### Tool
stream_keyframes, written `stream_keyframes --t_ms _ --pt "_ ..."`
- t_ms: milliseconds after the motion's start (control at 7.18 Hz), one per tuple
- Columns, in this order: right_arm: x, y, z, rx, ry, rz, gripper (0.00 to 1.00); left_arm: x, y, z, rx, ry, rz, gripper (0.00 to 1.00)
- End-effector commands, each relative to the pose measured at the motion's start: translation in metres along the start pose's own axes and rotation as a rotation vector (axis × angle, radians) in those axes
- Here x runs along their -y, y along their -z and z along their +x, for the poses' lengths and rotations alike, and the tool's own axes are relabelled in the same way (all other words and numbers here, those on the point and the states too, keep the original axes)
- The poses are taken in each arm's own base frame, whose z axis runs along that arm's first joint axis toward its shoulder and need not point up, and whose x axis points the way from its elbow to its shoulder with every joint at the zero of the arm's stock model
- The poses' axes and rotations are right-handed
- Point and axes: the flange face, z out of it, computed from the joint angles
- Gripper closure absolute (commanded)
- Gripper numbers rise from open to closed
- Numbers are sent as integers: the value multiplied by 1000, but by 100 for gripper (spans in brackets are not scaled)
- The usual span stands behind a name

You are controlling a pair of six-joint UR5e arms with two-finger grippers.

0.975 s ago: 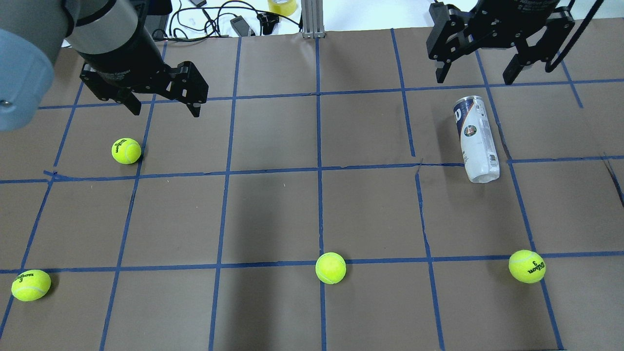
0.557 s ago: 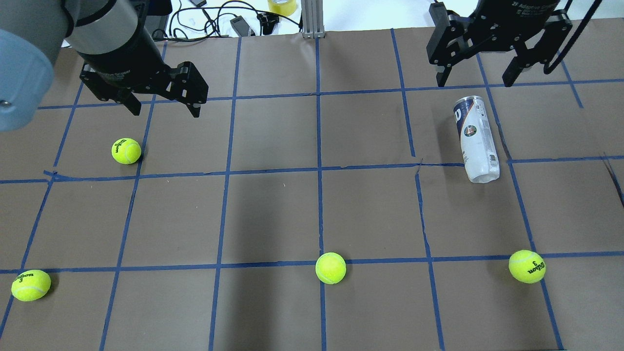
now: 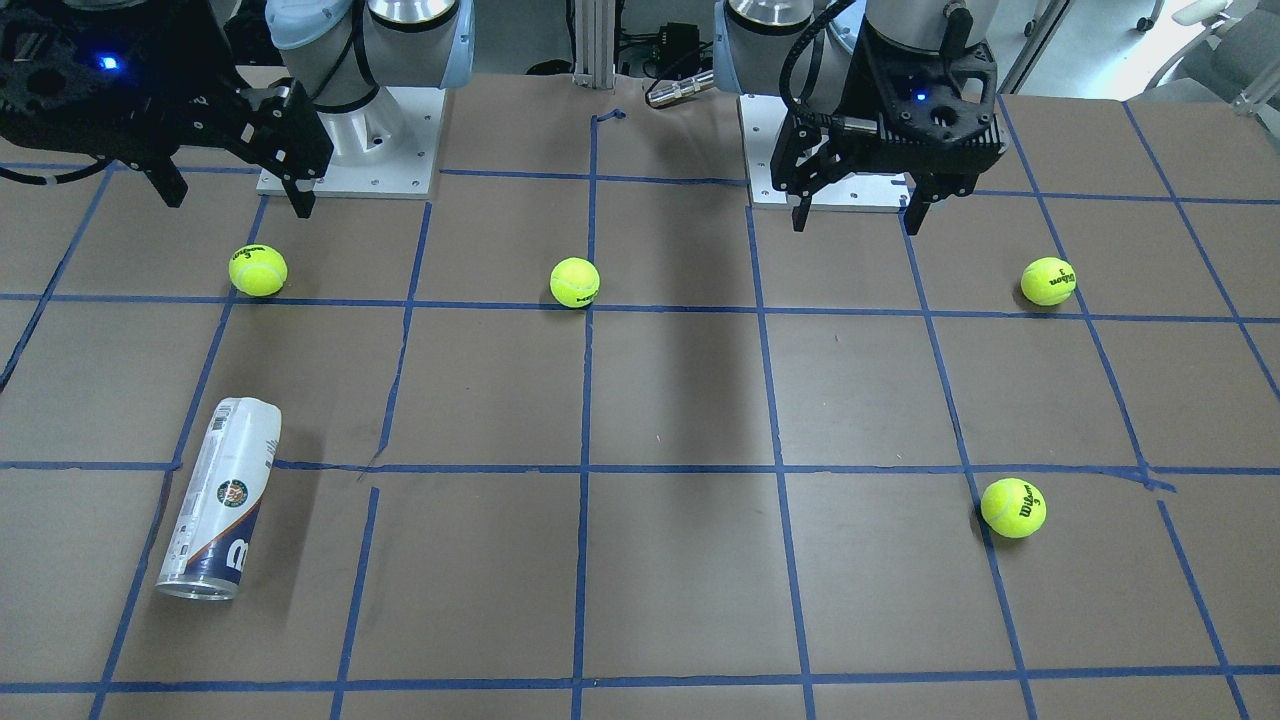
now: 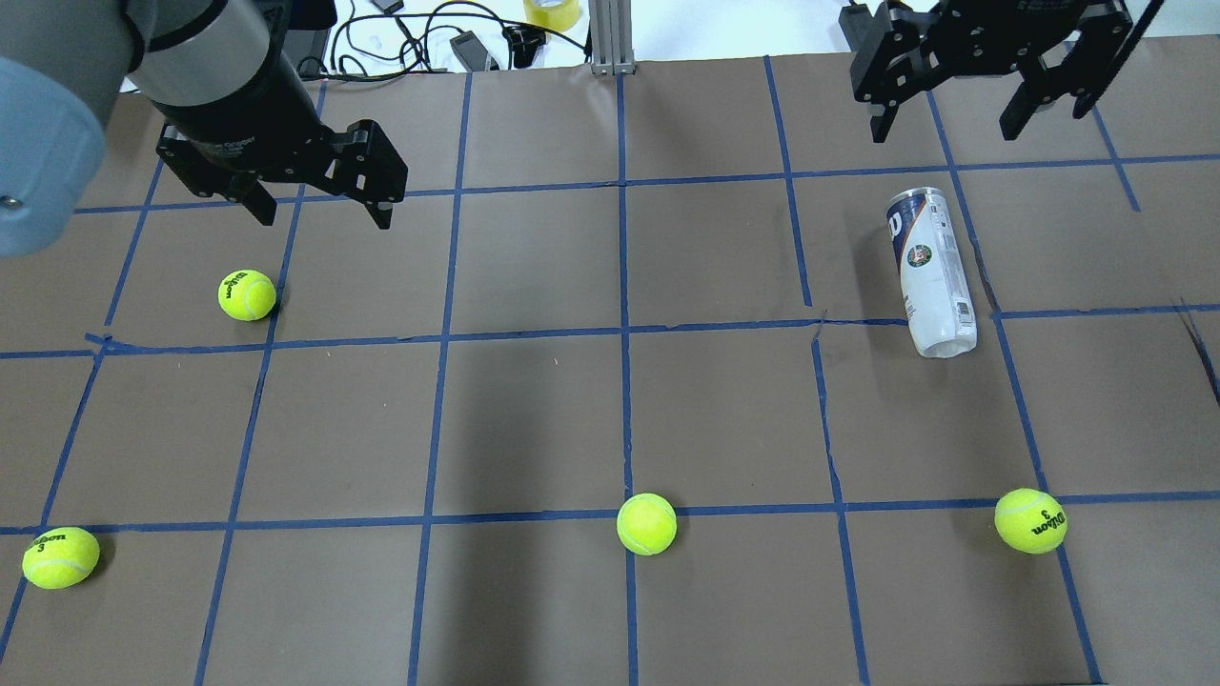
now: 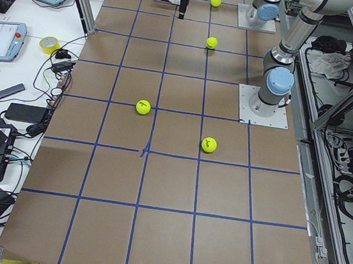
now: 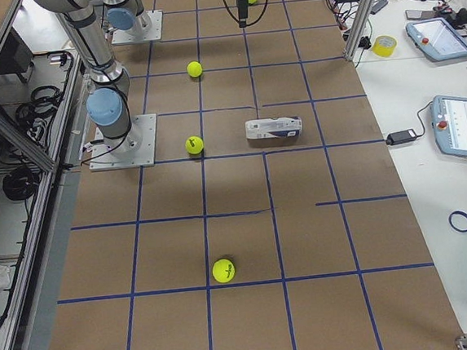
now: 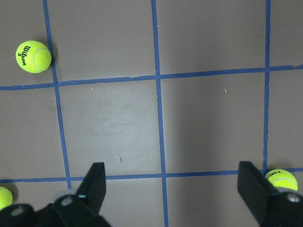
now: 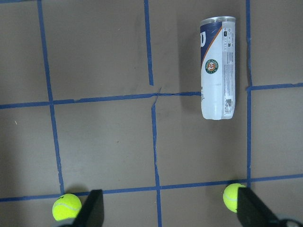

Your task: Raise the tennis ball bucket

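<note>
Tennis ball bucket (image 4: 931, 272): lies on its side on the worktop (image 4: 534, 419), robot's right half, long axis running away from robot. Metallic-rim end w/ navy "W" points away from robot, clear end toward it. Lies just beside a lengthwise blue tape line (image 4: 984, 286), near end over a cross line.
Right gripper (image 4: 944, 131): raised above worktop, fingers spread wide, nothing between them. Sits past the bucket's rim end in overhead view, not touching it.
Left gripper (image 4: 324, 219): fingers apart too, empty, hanging over robot's left half, well apart from bucket.
Nearest ball (image 4: 1030, 521): on robot's side of bucket, well apart.
Other balls: one mid-worktop (image 4: 646, 524), one near left gripper (image 4: 247, 294), one at near left corner (image 4: 60, 557). None between right gripper and bucket.
Right wrist view: bucket (image 8: 218, 68) seen from above w/ round emblem + barcode; two balls low in pic by the fingers.
Left wrist view: three balls + tape grid.
Front view: bucket's rim end (image 3: 197, 590) faces operators' side.
Right side view: bucket (image 6: 273, 129) approx. mid-width of worktop, bare paper all round it.
Far edge: post (image 4: 610, 38), cables, tape roll (image 4: 553, 11) beyond the brown paper.
</note>
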Motion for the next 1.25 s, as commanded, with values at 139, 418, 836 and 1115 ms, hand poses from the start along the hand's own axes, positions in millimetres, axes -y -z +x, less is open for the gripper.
stream_keyframes --t_ms 139,418,836,1115 --pt "53 -35 37 -7 -79 3 0 0 0 -1 0 2 2 0" --pt "101 -75 74 -14 -142 25 0 0 0 -1 0 2 0 0" --pt "178 -214 112 -11 -194 -54 0 0 0 -1 0 2 2 0" --pt "189 -263 115 -29 -209 -94 0 0 0 -1 0 2 0 0"
